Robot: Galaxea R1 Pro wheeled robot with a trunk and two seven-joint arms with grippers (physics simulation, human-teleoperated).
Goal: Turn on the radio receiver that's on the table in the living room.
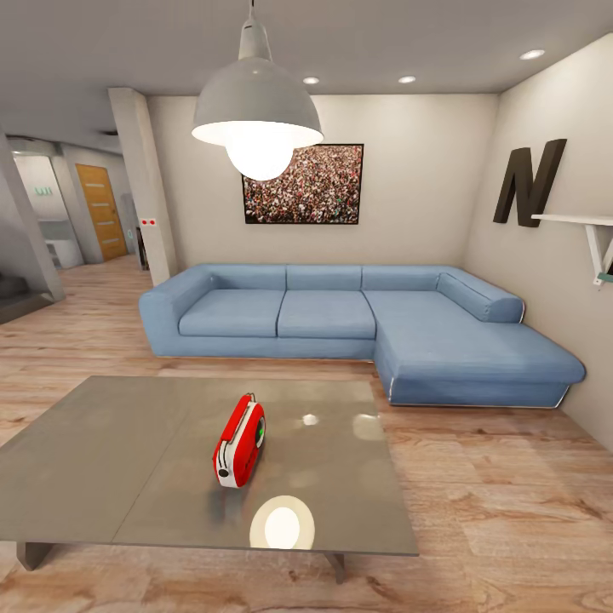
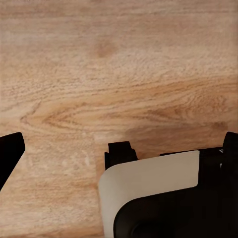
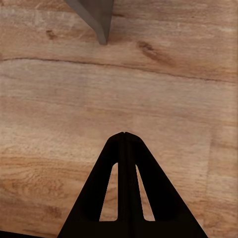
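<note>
Red, white-sided radio receiver [image 1: 239, 444] stands mid glossy grey tabletop [image 1: 128, 451], blue L-shaped sofa [image 1: 358, 328] beyond. We judge approach step in hand; next, reach for dial. Right gripper [image 3: 124, 134] fingers clenched over wood floor [image 3: 54, 99]; left fingers' state: cannot tell.

Home living room, blue sofa [image 1: 358, 328], pendant lamp [image 1: 256, 111], wood floor [image 1: 502, 511]

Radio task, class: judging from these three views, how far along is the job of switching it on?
Done: the robot faces the table, where the radio stands. In hand: nothing; the right gripper, jaws shut, points at the wood floor. Left: reach the radio and switch it on.
</note>
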